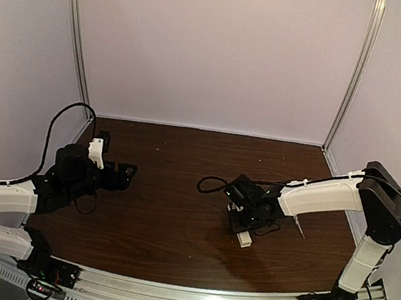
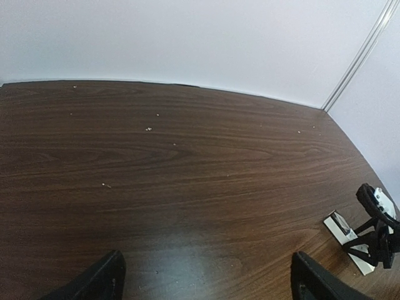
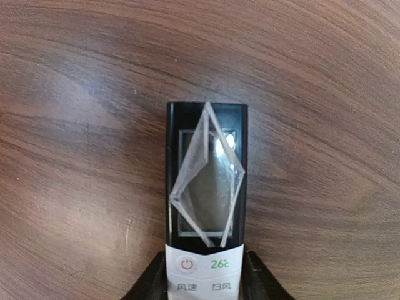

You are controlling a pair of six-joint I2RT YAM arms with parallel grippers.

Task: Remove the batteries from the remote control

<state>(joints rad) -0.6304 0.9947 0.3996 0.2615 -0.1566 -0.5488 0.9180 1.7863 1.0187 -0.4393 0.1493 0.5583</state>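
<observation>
White remote control, dark display end

- Two grippers: left gripper, right gripper.
- One remote control, between the right gripper's fingers.
- One screwdriver, just beside the right gripper.

Table: dark brown wood-grain top, faintly glossy.

Lying directly on it:
- One remote control, flat, face up; black upper end with a small screen, white lower body with a red power button and printed labels.
- One slim screwdriver, near the remote control, on its right in the top view, not touching it.
- Scattered pale specks, beyond the remote control, towards the back wall.
</observation>
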